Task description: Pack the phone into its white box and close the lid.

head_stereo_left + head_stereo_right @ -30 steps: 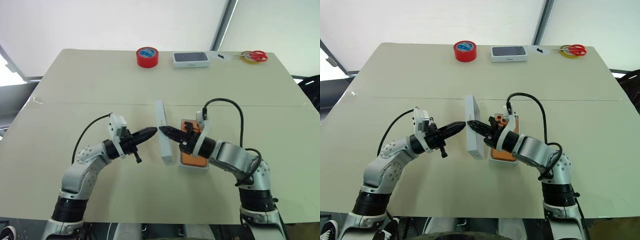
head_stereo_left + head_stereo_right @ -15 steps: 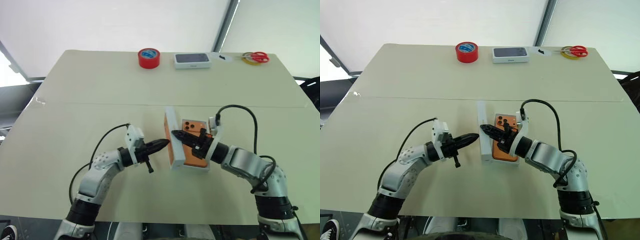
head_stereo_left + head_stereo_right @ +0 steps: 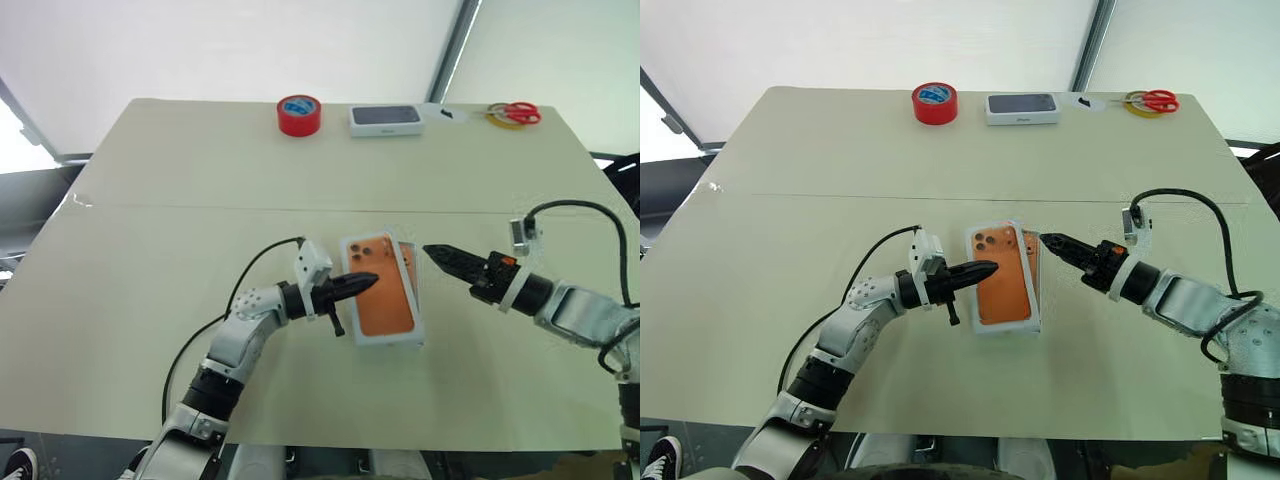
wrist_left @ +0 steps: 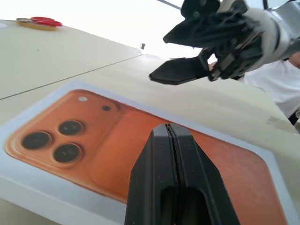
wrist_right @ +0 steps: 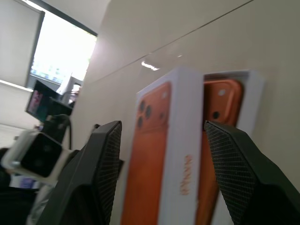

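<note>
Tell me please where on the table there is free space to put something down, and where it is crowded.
Free: the wide band of the table between the far row and the lid, and both side areas. Crowded: the centre, where the lid lies skewed over the white box, with the left tool on it and the right tool beside; also the far edge with red tape, dark-faced box, scissors.

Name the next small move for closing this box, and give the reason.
Probably nudge the lid sideways with the shut left gripper until it lines up, then press it down. The lid lies over the white box but offset, so a strip of the phone shows along one edge. The right gripper is open and apart from the box, so the left gripper, at the lid, is best placed.
</note>
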You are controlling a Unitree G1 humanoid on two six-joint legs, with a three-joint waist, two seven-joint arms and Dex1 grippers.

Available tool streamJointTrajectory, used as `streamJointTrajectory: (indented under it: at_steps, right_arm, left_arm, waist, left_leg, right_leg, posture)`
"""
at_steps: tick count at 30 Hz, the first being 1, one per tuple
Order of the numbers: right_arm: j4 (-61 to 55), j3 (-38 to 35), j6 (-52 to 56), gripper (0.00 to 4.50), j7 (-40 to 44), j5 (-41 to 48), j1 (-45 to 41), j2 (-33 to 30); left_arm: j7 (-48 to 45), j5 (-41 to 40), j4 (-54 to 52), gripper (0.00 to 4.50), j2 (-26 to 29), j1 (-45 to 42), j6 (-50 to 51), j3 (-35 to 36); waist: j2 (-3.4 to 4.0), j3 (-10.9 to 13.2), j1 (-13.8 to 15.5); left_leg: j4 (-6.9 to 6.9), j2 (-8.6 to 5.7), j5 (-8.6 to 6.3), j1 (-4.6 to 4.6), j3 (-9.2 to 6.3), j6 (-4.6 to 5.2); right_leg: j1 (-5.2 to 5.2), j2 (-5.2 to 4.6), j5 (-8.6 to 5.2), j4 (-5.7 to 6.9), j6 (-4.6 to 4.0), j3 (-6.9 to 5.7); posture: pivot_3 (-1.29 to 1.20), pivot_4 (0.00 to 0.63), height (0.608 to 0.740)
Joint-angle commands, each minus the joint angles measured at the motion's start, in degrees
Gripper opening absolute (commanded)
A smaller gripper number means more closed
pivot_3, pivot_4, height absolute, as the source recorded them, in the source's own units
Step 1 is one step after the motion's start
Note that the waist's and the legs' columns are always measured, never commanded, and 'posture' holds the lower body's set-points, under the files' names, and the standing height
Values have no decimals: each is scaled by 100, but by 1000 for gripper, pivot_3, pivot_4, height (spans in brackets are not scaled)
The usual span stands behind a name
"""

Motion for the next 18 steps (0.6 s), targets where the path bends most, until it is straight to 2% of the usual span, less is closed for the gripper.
streamJointTrajectory:
  at_steps: [1, 3, 5, 9, 12, 16, 18]
  right_arm:
    - [-570, 370, -975, 2155, 720, -1754, 20, -75]
    - [-736, 767, -1689, 1115, 1030, -2957, 267, -139]
    - [-860, 952, -2126, 36, 1384, -3607, 459, -162]
    - [-1026, 1143, -2695, 11, 1948, -4480, 670, -187]
    - [-982, 1198, -2926, 11, 2202, -4948, 689, -151]
    - [-1099, 1269, -2979, 11, 2555, -5221, 720, -67]
    - [-1141, 1313, -3006, 11, 2643, -5413, 717, -75]
  left_arm:
    - [-219, -100, -389, 0, 391, 202, 25, 200]
    - [-237, -117, -487, 0, 629, 279, 57, 305]
    - [-297, -119, -551, 0, 816, 352, 70, 349]
    - [-532, 4, -595, 0, 1221, 525, 11, 306]
    - [-559, 215, -385, 0, 1308, 527, -115, 183]
    - [-349, 766, 283, 0, 939, 208, -589, -165]
    - [-312, 622, 387, 0, 710, 58, -407, -106]
  waist:
    - [2, -1, -2]
    - [1, -1, 11]
    - [1, 0, 58]
    - [0, 0, 48]
    - [0, 0, 43]
    - [0, 0, 81]
    - [1, 0, 71]
  left_leg:
    - [-1, 0, 0, 1, 0, 0]
    - [0, 0, 0, 1, -1, 0]
    - [1, -2, 0, 0, -1, 0]
    - [9, -14, -2, -1, 0, 3]
    - [9, -14, -2, 5, -1, 2]
    - [9, -13, 0, 7, -5, 0]
    - [11, -17, -1, 11, -5, 0]
  right_leg:
    - [0, 0, 0, 0, 0, 1]
    - [-1, 0, 0, 0, 0, 1]
    - [1, -5, 0, -2, 0, 0]
    - [7, -22, 1, -2, 1, -1]
    - [9, -22, 2, -2, 3, -1]
    - [13, -22, 1, -2, 2, -5]
    - [21, -26, 2, -2, 3, -6]
  posture:
    - [0, 150, 730]
    - [0, 150, 730]
    - [0, 150, 730]
    - [0, 150, 730]
    - [0, 150, 730]
    - [0, 150, 730]
    - [0, 150, 730]
